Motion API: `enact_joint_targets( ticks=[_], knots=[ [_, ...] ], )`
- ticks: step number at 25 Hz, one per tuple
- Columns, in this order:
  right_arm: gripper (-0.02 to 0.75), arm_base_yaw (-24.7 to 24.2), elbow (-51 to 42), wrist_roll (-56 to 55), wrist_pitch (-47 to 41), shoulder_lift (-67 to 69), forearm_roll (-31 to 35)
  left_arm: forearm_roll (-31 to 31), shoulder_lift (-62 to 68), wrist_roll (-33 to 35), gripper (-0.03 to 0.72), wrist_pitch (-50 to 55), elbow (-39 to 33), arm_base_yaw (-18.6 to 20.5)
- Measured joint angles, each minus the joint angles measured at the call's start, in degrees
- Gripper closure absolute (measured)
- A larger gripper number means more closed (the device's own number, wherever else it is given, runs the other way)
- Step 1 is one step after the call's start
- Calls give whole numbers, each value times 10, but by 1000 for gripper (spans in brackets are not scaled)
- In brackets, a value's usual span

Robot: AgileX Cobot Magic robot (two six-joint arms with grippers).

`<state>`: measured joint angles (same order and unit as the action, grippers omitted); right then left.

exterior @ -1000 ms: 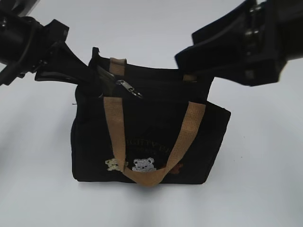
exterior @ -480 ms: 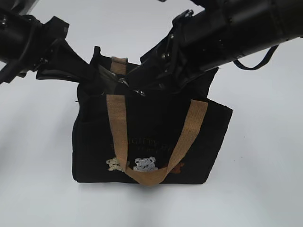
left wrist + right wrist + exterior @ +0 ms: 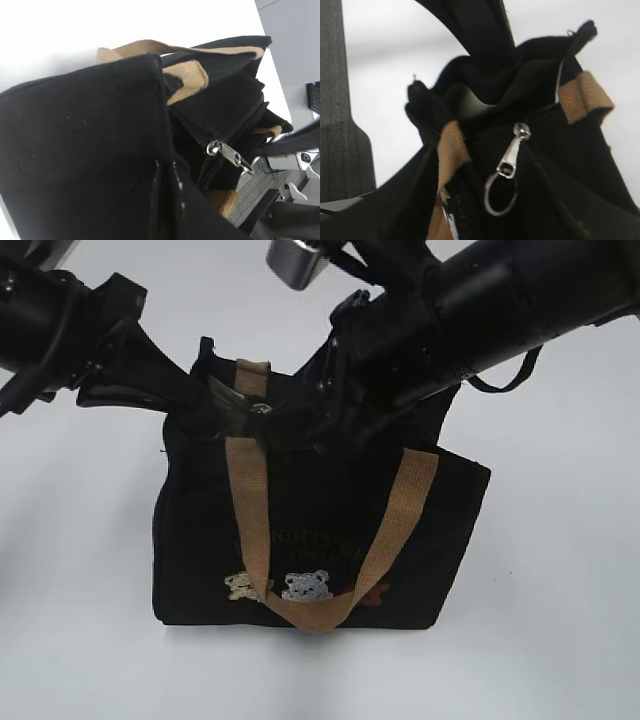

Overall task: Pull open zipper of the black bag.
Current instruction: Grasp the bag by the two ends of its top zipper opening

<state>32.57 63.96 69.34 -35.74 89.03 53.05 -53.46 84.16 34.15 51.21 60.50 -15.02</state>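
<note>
Your left tool is clamped on the top left corner of the black bag, jaws together on the fabric, bracing that end. Your right tool has its jaws apart; whether they have the pull between them you cannot tell, since in the exterior view the arm covers the spot and in the right wrist view the fingers themselves are only dark blurs to either side of it.

Start nearest you: the bag stands upright on the white bench, front face with the embroidered bears toward the camera, tan handle draped down over it. Farther back, along the top edge, runs the zipper.

On progress, judge it as barely begun. The slider sits close to the braced left end, and the teeth beyond it read as shut in the left wrist view; a small gap shows only by the held corner. Gripping the pull and drawing it along the whole top are both left to do.

What each view gives you: the right wrist view shows the silver pull hanging free with its ring below, close before the camera. The left wrist view shows the slider's place along the track and the closed length past it. The exterior view hides the pull almost wholly behind the right arm, but alone shows both arms meeting over the bag's top.
</note>
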Motion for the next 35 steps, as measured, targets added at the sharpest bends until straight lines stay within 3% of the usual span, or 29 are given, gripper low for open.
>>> enact_joint_targets(
  ticks=[8, 19, 27, 35],
  knots=[
    [383, 0, 0, -51, 47, 15, -71, 0, 0, 0, 694, -2, 0, 0],
    [728, 0, 0, -53, 50, 16, -86, 0, 0, 0, 694, -2, 0, 0],
    [738, 0, 0, -84, 49, 8, -117, 0, 0, 0, 694, -5, 0, 0],
    [738, 0, 0, -212, 28, -29, -282, -4, -2, 0, 694, -5, 0, 0]
  ],
)
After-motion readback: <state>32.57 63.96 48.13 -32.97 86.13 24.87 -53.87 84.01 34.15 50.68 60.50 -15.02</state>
